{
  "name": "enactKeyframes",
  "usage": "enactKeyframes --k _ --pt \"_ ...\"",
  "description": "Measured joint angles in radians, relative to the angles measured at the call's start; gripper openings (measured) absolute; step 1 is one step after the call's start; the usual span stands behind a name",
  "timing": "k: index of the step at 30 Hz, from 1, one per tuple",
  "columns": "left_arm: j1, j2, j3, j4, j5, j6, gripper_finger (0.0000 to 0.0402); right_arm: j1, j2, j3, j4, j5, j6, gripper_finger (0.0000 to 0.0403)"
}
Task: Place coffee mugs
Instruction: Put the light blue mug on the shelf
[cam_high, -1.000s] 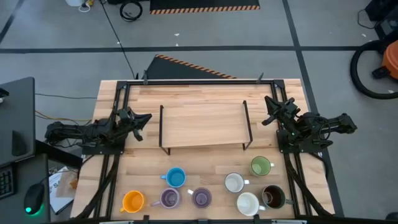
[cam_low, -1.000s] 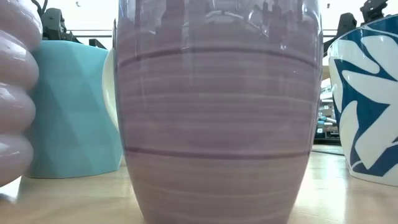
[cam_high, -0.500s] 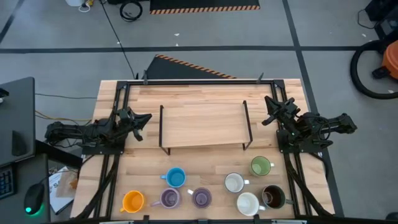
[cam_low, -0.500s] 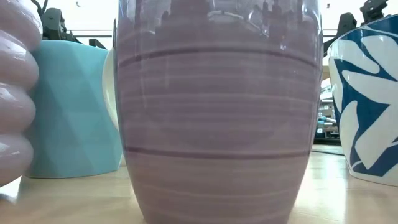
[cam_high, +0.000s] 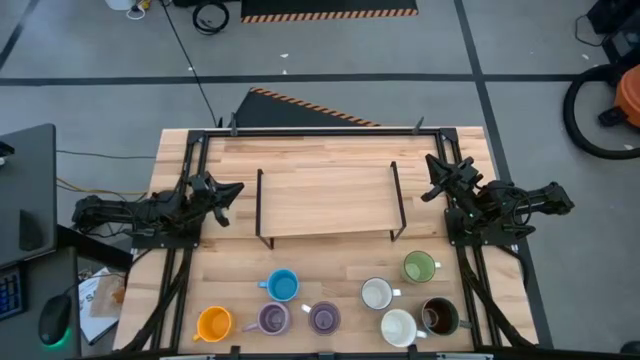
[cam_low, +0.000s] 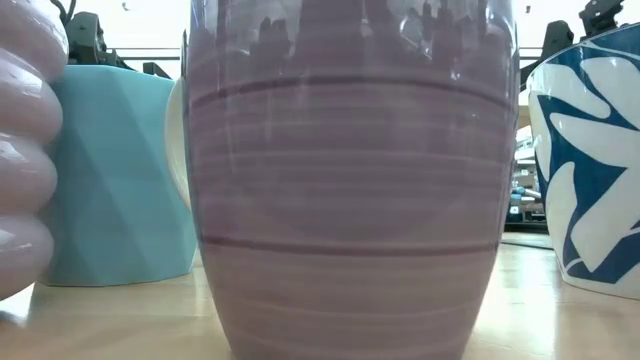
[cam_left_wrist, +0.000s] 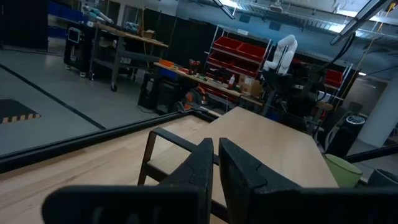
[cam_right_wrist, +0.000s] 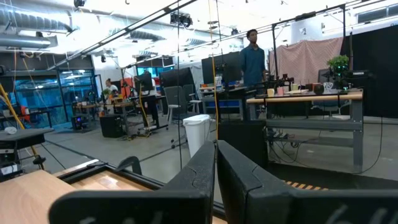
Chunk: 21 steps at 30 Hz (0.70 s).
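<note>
Nothing on your table has shifted since the earlier frames: both arms sit where they were and all 8 mugs keep their places. Your left gripper (cam_high: 232, 190) rests at the table's left edge with its fingers (cam_left_wrist: 199, 167) pressed together on nothing, and your right gripper (cam_high: 432, 172) waits at the right edge, likewise closed and empty. Between them stands the wooden shelf (cam_high: 328, 200) on its dark frame, with nothing on it. The mugs cluster along the near edge of the table (cam_high: 330, 150): the orange mug (cam_high: 214, 323), the blue mug (cam_high: 283, 286), 2 purple mugs (cam_high: 273, 319) side by side, 2 white mugs (cam_high: 377, 294), the green mug (cam_high: 419, 266) and the dark brown mug (cam_high: 438, 316). Your low view is almost wholly blocked by 1 purple mug (cam_low: 350, 180) right at the lens; a blue mug (cam_low: 125, 170) and a blue-and-white patterned one (cam_low: 590, 170) are cut off beside it, so you cannot see the shelf from there. In the right wrist view a person (cam_right_wrist: 253, 59) stands far off in the room. No label or writing is readable anywhere.
</note>
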Motion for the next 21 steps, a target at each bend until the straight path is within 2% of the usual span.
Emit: enactKeyframes --k 2,7,10,17,21 --pt "0.0 0.0 0.0 0.01 0.0 -0.032 0.0032 0.0 0.0 0.0 0.001 0.0 0.005 0.0023" --pt "-0.001 0.0 0.0 0.142 -0.001 -0.345 0.0032 0.0 0.0 0.0 0.032 -0.023 0.036 0.0023" --pt "-0.001 0.0 0.0 0.204 -0.002 -0.472 0.0032 0.0 0.0 0.0 0.092 -0.045 0.033 0.0023" --pt "0.0 0.0 0.0 0.293 -0.003 -0.602 0.0032 -0.001 0.0 0.0 0.222 -0.03 0.175 0.0023" --pt "0.0 0.0 0.0 0.429 -0.003 -0.647 0.0032 -0.001 0.0 0.0 0.224 -0.118 0.296 0.0023"
